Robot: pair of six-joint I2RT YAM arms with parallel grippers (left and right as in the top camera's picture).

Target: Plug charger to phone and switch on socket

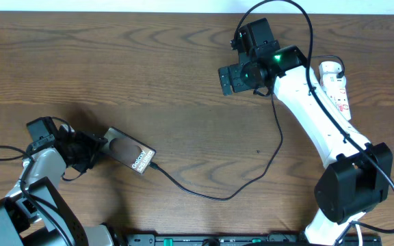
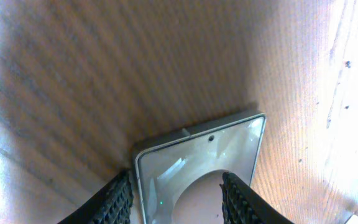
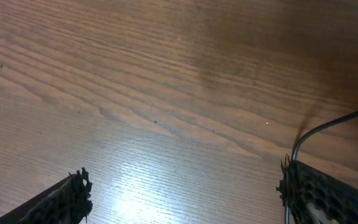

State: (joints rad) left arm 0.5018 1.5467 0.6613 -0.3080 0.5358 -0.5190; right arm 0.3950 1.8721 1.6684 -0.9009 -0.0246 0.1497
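Observation:
The phone (image 1: pixel 130 154) lies flat at the table's left, its "Galaxy" lettering facing up. The charger's black cable (image 1: pixel 217 197) meets the phone's right end, then curves right and up toward the right arm. My left gripper (image 1: pixel 93 149) is at the phone's left end. In the left wrist view its fingers (image 2: pixel 178 180) are apart over the phone (image 2: pixel 197 158); the right finger overlaps its face. My right gripper (image 1: pixel 226 78) is open and empty above bare wood (image 3: pixel 182 186). The white socket (image 1: pixel 337 89) lies at the far right, partly behind the right arm.
A thin black cable (image 3: pixel 303 140) runs beside my right gripper's right finger. A black bar (image 1: pixel 204 239) lies along the table's front edge. The right arm's white link (image 1: pixel 313 116) crosses the table's right side.

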